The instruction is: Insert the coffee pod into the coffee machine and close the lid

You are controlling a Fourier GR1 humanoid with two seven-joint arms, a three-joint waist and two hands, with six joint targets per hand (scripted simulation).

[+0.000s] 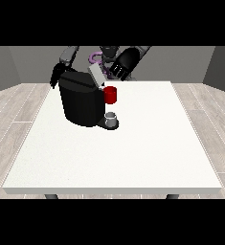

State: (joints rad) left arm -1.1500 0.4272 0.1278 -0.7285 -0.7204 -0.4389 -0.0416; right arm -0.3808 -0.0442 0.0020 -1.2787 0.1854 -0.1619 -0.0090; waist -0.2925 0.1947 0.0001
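A black coffee machine (79,102) stands on the white table (133,153) at the back left. Its grey lid (96,75) is tilted up and open. A red part (111,94) sticks out of the machine's front, and a small grey cup (111,118) sits on the base below it. I see no separate coffee pod. The hand at the view's right (122,65) hovers just behind and right of the raised lid, fingers pointing down, holding nothing. The hand at the view's left (56,75) hangs behind the machine's left top corner, partly hidden.
The table's front and right stretch out as a wide white surface. Wooden floor (18,110) surrounds the table, with grey walls behind the robot.
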